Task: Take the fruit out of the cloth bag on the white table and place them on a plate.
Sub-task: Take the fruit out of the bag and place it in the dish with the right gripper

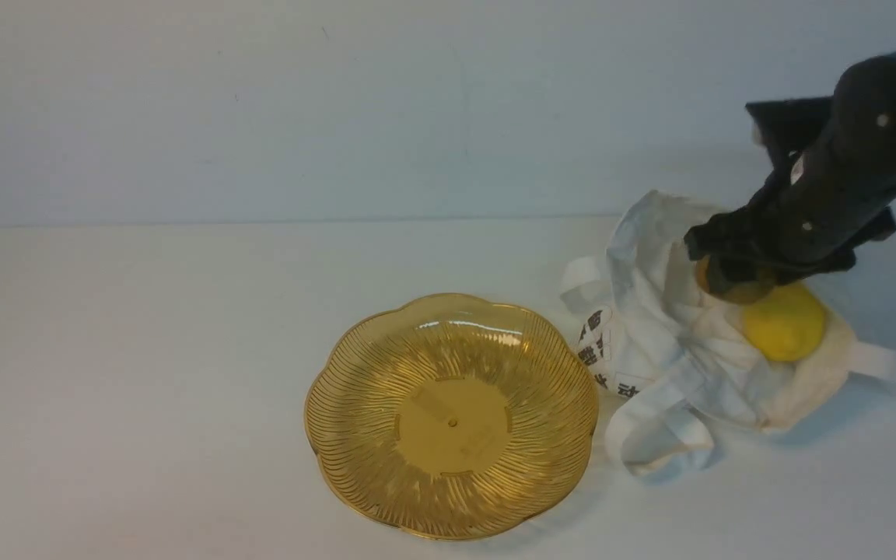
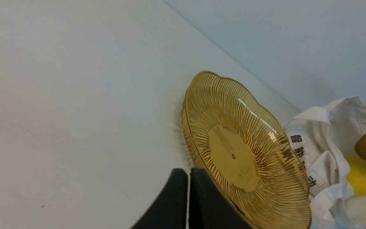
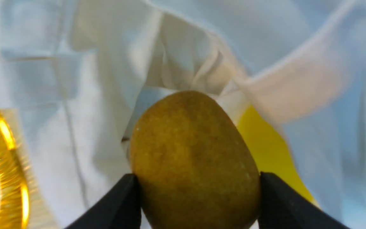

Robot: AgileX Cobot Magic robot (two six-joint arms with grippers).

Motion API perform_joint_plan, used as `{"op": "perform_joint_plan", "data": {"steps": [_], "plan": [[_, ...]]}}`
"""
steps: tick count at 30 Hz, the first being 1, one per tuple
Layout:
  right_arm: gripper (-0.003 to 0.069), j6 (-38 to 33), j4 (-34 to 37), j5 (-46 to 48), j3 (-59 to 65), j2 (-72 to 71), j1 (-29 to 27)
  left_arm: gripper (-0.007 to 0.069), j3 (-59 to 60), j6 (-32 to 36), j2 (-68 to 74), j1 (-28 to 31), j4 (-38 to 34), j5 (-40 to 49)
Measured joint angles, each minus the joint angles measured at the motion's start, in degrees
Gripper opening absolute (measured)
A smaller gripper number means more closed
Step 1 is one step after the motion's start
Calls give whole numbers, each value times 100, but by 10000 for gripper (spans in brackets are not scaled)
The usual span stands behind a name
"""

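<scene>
The black right gripper (image 3: 199, 187) is clamping the brown-green oval kiwi (image 3: 192, 156) above the cream cloth bag (image 1: 658, 311) — loose fabric may be snagging it.

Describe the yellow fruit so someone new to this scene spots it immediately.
Right of the amber plate lies a rumpled white cloth bag. In its folds sits the lemon: rounded, bright yellow, unlike the duller brown kiwi held by the right gripper.

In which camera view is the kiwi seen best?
The right wrist view: the kiwi appears large and near there, clasped between the jaws of the right gripper. The front view shows only its lower part under the dark gripper. The left wrist view shows it small at the picture's edge, partly covered.
</scene>
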Motion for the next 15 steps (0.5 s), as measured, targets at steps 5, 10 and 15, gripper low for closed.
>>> {"op": "perform_joint_plan", "data": {"steps": [5, 10, 15], "plan": [[429, 7, 467, 614, 0, -699, 8, -8, 0, 125, 0, 0, 0, 0], [429, -355, 1312, 685, 0, -949, 520, -8, 0, 577, 0, 0, 6, 0], [429, -528, 1779, 145, 0, -652, 1602, -8, 0, 1548, 0, 0, 233, -149]]}}
